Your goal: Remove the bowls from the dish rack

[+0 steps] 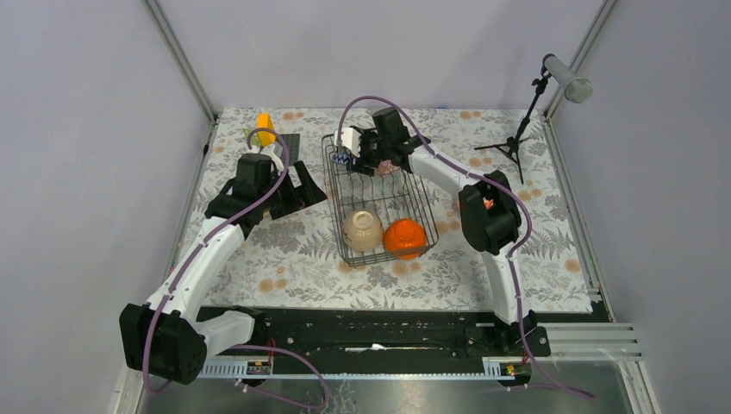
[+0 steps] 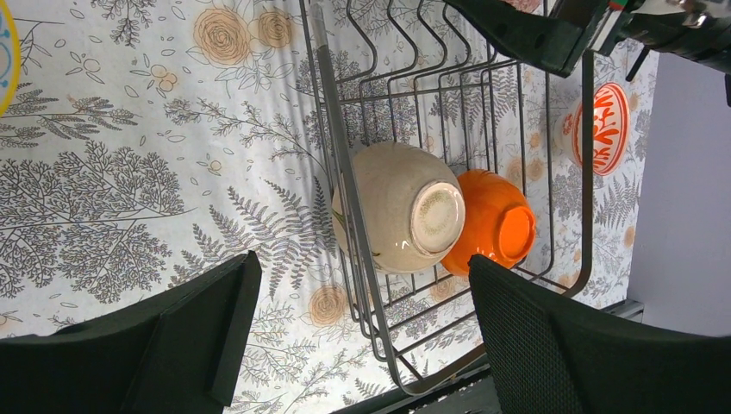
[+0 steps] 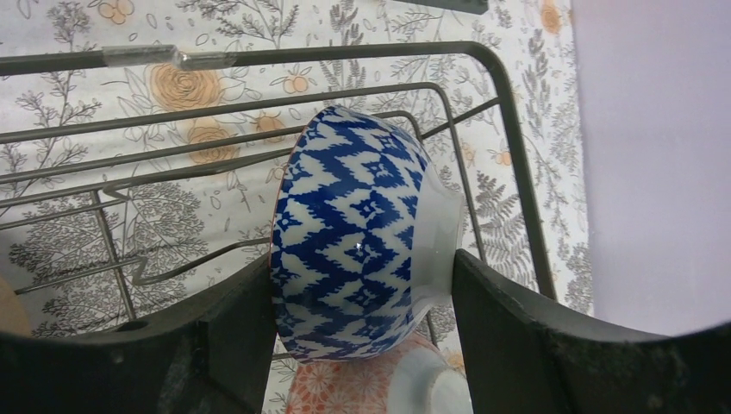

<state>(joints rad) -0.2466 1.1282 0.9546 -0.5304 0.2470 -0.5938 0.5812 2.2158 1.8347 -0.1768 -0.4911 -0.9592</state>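
A rectangular black wire dish rack (image 1: 380,200) sits in the middle of a table covered with a grey fern and orange flower cloth (image 1: 284,259). Every place below is given from this rack.

At the rack's far end, the right gripper (image 3: 360,259) reaches down inside. Its two black fingers (image 3: 215,345) press on either side of a small round ceramic bowl with a blue and white zigzag pattern (image 3: 362,233), pinching it. This bowl stands on its edge among the rack's wires. Just to the right of it, also at the far end, part of a pink speckled bowl (image 3: 345,390) shows.

At the rack's near end, a plain beige bowl (image 2: 401,207) lies in the left corner with its base turned up. A plain orange bowl (image 2: 491,226) lies close beside it on the right, also base up, and the two seem to touch.

Outside the rack, past its right side, a white bowl with red bands (image 2: 603,128) rests on the cloth.

The left gripper (image 1: 297,191) hangs just off the rack's left side, above the cloth. Its fingers (image 2: 181,336) are spread wide with nothing between them.
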